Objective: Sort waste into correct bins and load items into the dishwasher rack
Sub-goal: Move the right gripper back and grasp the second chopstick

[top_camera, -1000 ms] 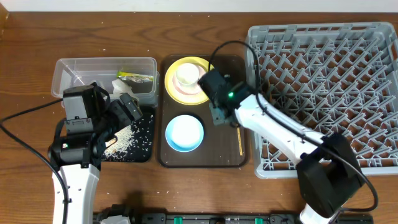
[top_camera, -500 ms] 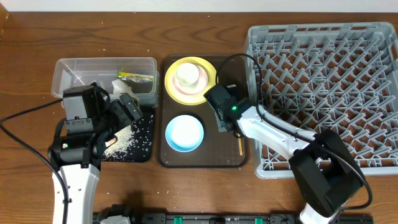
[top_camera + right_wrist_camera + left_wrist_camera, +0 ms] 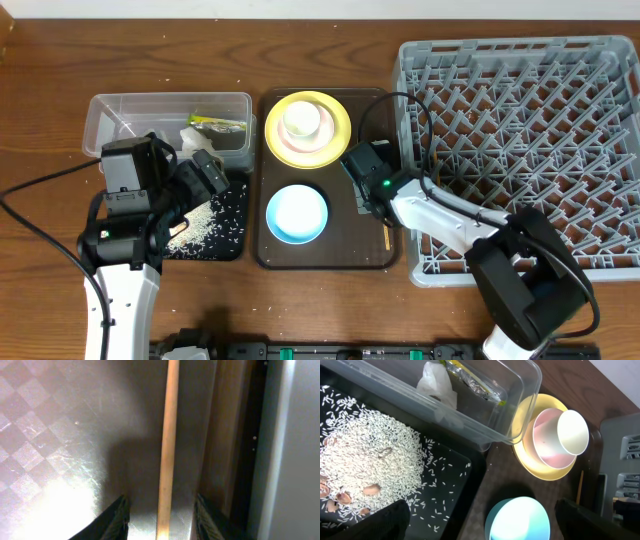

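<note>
Right gripper – low over the right-hand strip of the brown tray, just beside the rack. Wrist view: jaws parted, one finger on each side of a chopstick that lies flat on the tray surface. Neither finger touches the stick, so nothing is grasped. Only one light stick is plain here; I cannot tell whether the darker band to its right is a second stick or the tray edge.

Left gripper – hangs over the far part of the black tray, jaws spread wide and empty.

Positions:
- Rice is heaped in the black tray, with stray grains across its floor.
- Tub sits behind the black tray, touching it; the tissue and wrapper are inside.
- Plate is at the far end of the brown tray. It carries a pink bowl, with the cup standing in that bowl.
- Blue bowl stands upright on the near half of the brown tray, apart from the plate.
- Rack is on the tabletop at right; no dishes visible among its pegs.
</note>
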Motion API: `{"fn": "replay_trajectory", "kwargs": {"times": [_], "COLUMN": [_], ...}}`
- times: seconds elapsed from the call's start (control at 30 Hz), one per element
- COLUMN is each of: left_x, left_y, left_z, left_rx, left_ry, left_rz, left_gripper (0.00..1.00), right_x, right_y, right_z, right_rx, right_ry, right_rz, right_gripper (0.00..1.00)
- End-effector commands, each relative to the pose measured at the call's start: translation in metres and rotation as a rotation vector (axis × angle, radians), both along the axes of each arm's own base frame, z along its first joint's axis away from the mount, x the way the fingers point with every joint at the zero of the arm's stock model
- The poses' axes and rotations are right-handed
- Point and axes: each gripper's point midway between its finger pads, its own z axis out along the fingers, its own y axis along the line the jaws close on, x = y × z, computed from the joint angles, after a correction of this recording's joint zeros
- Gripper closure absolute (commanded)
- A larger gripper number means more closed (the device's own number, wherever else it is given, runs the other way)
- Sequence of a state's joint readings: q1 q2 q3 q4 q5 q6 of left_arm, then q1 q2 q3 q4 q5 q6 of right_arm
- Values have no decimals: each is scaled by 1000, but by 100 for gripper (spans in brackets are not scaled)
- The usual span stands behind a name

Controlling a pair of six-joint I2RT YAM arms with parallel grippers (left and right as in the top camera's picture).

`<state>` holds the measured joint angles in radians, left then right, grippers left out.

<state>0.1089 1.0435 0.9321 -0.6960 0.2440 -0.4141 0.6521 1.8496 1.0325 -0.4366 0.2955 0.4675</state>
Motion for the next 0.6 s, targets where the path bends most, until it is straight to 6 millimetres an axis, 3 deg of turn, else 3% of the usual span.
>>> {"fn": "replay_trajectory", "kwargs": {"times": [0.0,0.3,0.47,0.57], "left_x": [3,3,3,3], "left_y": [2,2,2,2], "left_z": [9,9,9,9], "left_rx": [12,12,12,12], "left_ry": [-23,-23,-23,-23], "left_rz": [-4,-4,-4,-4], "left_gripper": [4,5,5,5], "right_x": [-7,-9,-9,-10], "right_y": [-9,-6,-6,-6], "right_z": [-8,-9,-9,-10], "right_rx": [-17,-5,-4,-4], "right_ry": [22,33,34,36], "right_rz": [-14,-5,-5,-4], "right_gripper": [62,75,74,81]}}
